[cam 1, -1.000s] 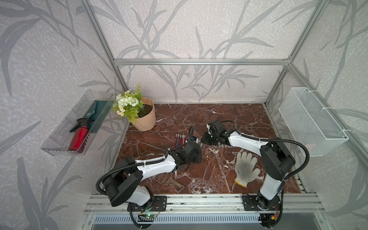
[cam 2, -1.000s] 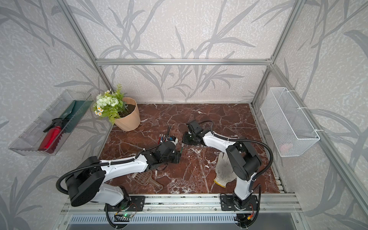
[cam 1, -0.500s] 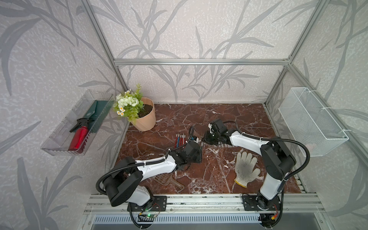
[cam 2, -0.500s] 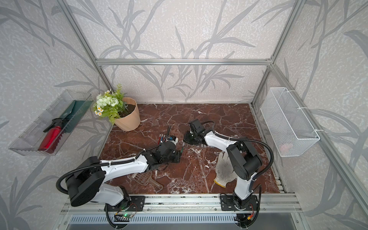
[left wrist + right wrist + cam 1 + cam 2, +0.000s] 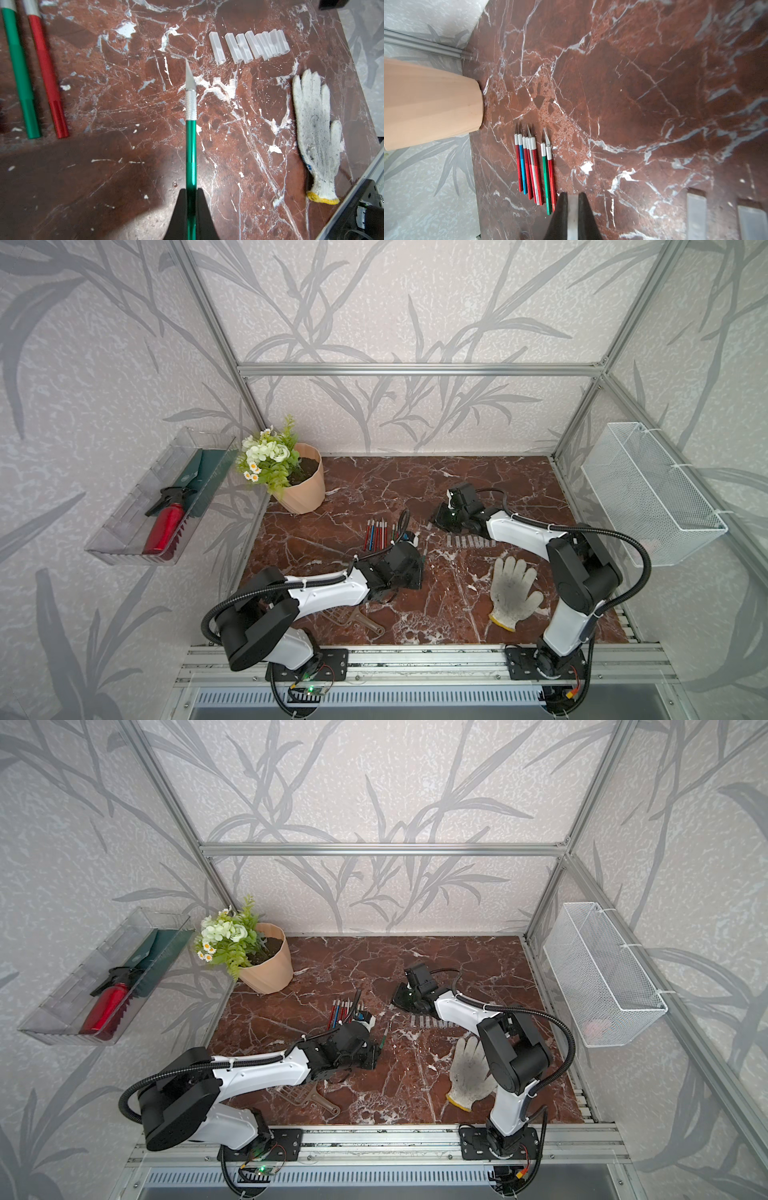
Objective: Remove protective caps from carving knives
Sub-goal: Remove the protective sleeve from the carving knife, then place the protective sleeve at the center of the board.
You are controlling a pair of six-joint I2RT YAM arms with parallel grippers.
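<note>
Carving knife (image 5: 191,145), green-handled, sits clamped in the closed left gripper (image 5: 191,190); its long axis runs straight out ahead of the jaws, bare blade leading toward the row of protective caps (image 5: 249,44) near the tip. Only the right wrist view shows the right gripper (image 5: 572,195) pinched shut on one cap (image 5: 572,218), with the remaining knives (image 5: 533,166) laid parallel ahead of it, blades pointing away
</note>
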